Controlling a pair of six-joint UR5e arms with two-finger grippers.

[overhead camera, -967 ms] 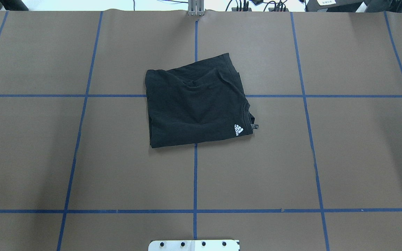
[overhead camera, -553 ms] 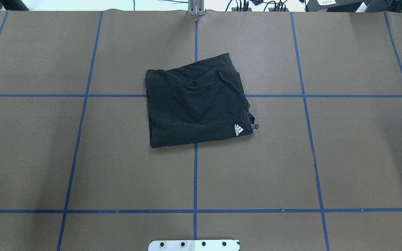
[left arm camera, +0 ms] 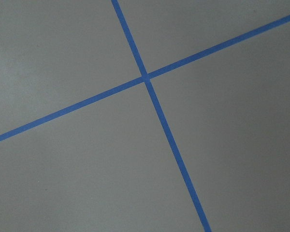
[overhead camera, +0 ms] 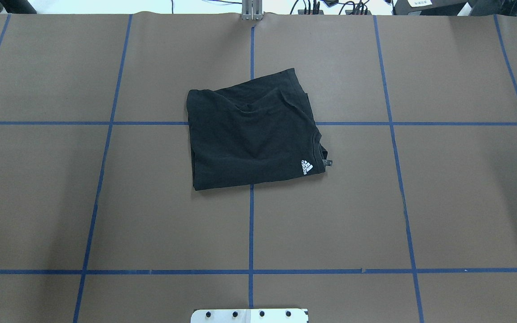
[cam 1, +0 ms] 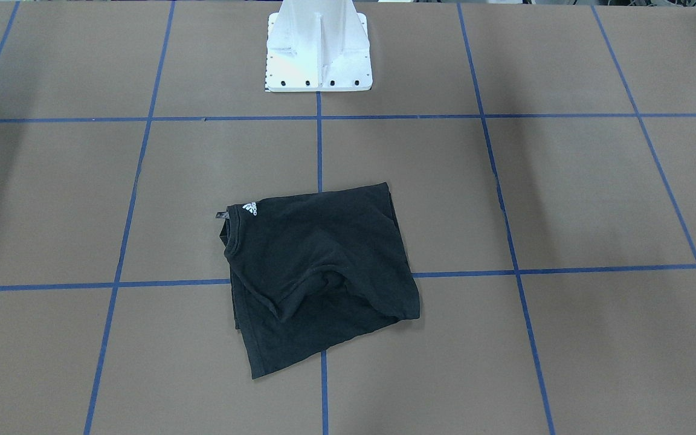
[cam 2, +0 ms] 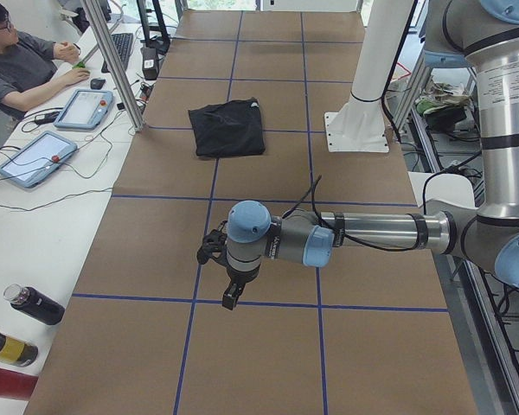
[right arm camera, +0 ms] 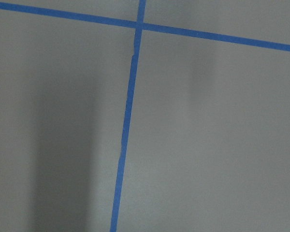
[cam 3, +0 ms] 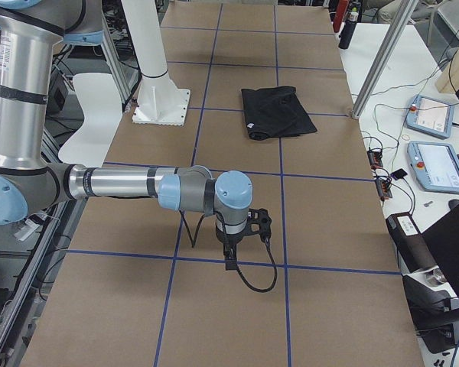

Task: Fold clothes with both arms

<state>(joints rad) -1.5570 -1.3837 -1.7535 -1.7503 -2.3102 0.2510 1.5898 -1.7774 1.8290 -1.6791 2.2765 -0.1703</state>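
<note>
The folded black T-shirt [overhead camera: 251, 134] lies on the table [overhead camera: 442, 202]; the left gripper [cam 2: 230, 296] and right gripper [cam 3: 229, 258] hang well apart from it, their opening impossible to tell

Black T-shirt [overhead camera: 251, 134], folded, lying mid-desk across a blue tape crossing; white logo [overhead camera: 307, 167] at its near right corner. Brown desk [overhead camera: 442, 202], blue grid.

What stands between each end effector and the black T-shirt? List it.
Nothing visible. Only bare brown table and blue tape lines lie between the left end effector and the folded black T-shirt, and likewise for the right end effector. The white pedestal stands off to one side.
</note>
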